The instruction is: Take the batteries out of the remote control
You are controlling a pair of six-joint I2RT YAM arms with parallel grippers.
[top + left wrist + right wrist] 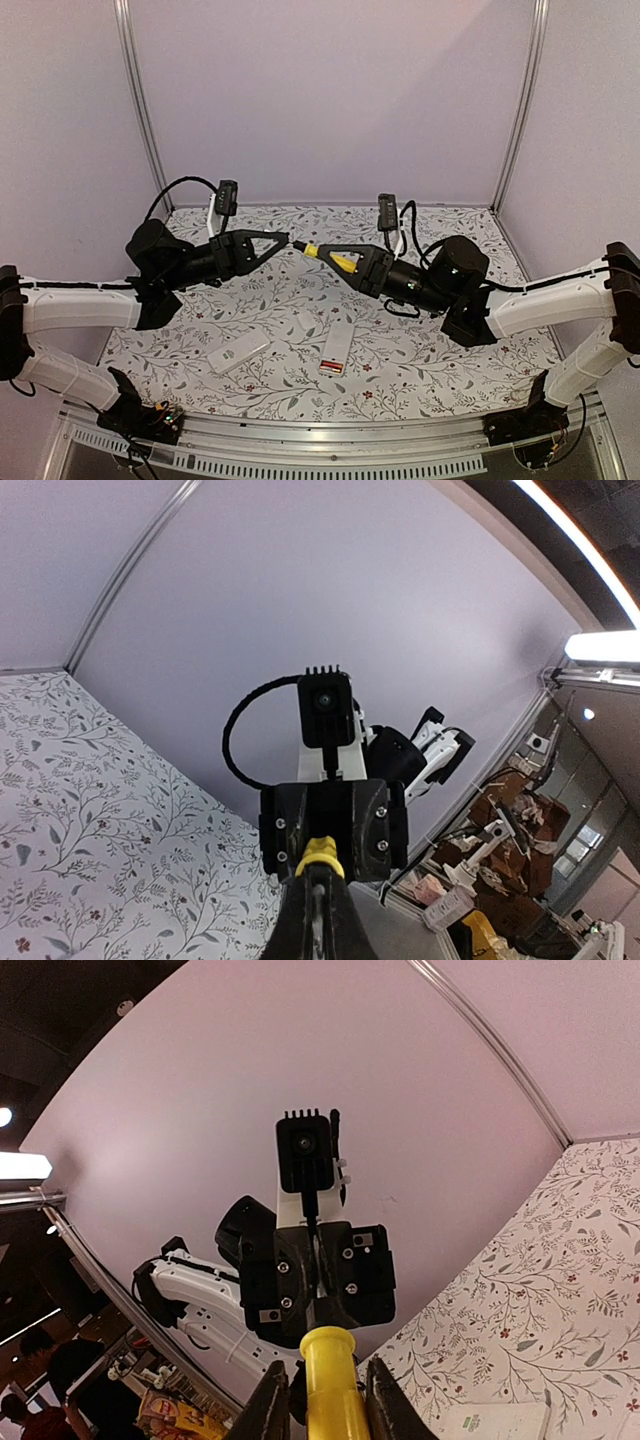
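The white remote control (336,346) lies open on the table near the front, with the red-orange batteries (331,368) in its near end. Its white cover (243,352) lies to the left of it. Both grippers are raised above the table's middle and meet at a yellow-handled screwdriver (322,252). My left gripper (286,243) is shut on the metal shaft (318,910), with the yellow handle (322,854) just beyond its tips. My right gripper (338,259) has a finger (272,1400) on each side of the handle (330,1390), with small gaps showing.
The floral tablecloth (420,360) covers the table. Metal frame posts (140,100) stand at the back corners and plain walls close in the sides. A flat white piece (495,1420) with a green mark shows low in the right wrist view.
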